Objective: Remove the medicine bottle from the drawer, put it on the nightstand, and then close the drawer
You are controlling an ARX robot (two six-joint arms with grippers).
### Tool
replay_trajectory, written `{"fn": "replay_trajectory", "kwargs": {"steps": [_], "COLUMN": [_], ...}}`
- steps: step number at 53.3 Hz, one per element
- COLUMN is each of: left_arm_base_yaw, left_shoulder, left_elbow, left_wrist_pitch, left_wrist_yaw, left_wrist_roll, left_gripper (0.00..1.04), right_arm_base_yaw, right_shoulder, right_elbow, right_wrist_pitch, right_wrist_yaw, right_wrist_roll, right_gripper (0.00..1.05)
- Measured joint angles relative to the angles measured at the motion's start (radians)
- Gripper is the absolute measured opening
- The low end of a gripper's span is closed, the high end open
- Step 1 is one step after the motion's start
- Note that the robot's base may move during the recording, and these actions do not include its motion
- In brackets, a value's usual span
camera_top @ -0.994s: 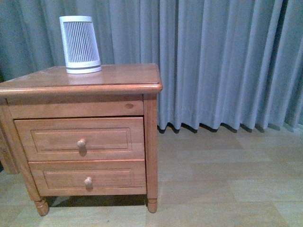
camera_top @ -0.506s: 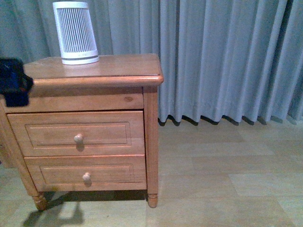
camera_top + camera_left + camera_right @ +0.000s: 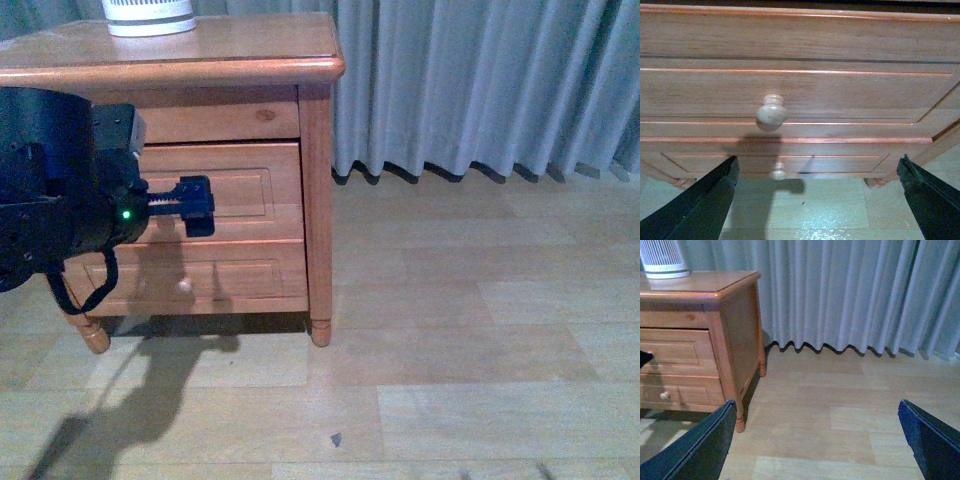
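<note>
Spread wide, left gripper just in front of the round knob on the shut drawer, apart from it. No sight of the medicine bottle. Farther right, beside the nightstand, right gripper likewise spread above the floor.

The nightstand is a small honey-brown wooden cabinet with a glossy, round-edged top and short turned feet. It stands upright on the floor, at about 10 o'clock in the front view, with its right side panel bare. The drawer is the taller-fronted of its two and sits just under the top rail, at 12 o'clock from the shallower one. It has a recessed panel front with a raised border and one round, pale wooden knob at the panel's middle. The drawer is shut, its front flush with the frame.
</note>
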Motion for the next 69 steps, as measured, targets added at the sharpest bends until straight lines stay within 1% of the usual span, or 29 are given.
{"fn": "replay_trajectory", "kwargs": {"steps": [12, 30, 49, 51, 53, 56, 59, 67, 69], "left_arm_base_yaw": [0.007, 0.031, 0.031, 0.031, 0.031, 0.031, 0.033, 0.047, 0.051], "left_shoulder": [0.091, 0.167, 0.22, 0.224, 0.227, 0.231, 0.237, 0.248, 0.252], "left_elbow": [0.118, 0.179, 0.242, 0.246, 0.249, 0.251, 0.252, 0.258, 0.259], "left_wrist_pitch": [-0.003, 0.056, 0.062, 0.063, 0.068, 0.075, 0.08, 0.082, 0.082], "left_wrist_yaw": [-0.015, 0.004, 0.023, 0.023, 0.024, 0.027, 0.027, 0.027, 0.027], "left_wrist_roll": [-0.04, -0.047, -0.014, -0.007, 0.003, 0.018, 0.033, 0.044, 0.045], "left_gripper": [0.98, 0.98, 0.98, 0.96, 0.89, 0.82, 0.71, 0.5, 0.43], "right_arm_base_yaw": [0.0, 0.0, 0.0, 0.0, 0.0, 0.0, 0.0, 0.0, 0.0], "right_shoulder": [0.0, 0.0, 0.0, 0.0, 0.0, 0.0, 0.0, 0.0, 0.0], "right_elbow": [0.0, 0.0, 0.0, 0.0, 0.0, 0.0, 0.0, 0.0, 0.0], "right_wrist_pitch": [0.0, 0.0, 0.0, 0.0, 0.0, 0.0, 0.0, 0.0, 0.0], "right_wrist_yaw": [0.0, 0.0, 0.0, 0.0, 0.0, 0.0, 0.0, 0.0, 0.0], "right_wrist_roll": [0.0, 0.0, 0.0, 0.0, 0.0, 0.0, 0.0, 0.0, 0.0], "right_gripper": [0.98, 0.98, 0.98, 0.98, 0.98, 0.98, 0.98, 0.98, 0.98]}}
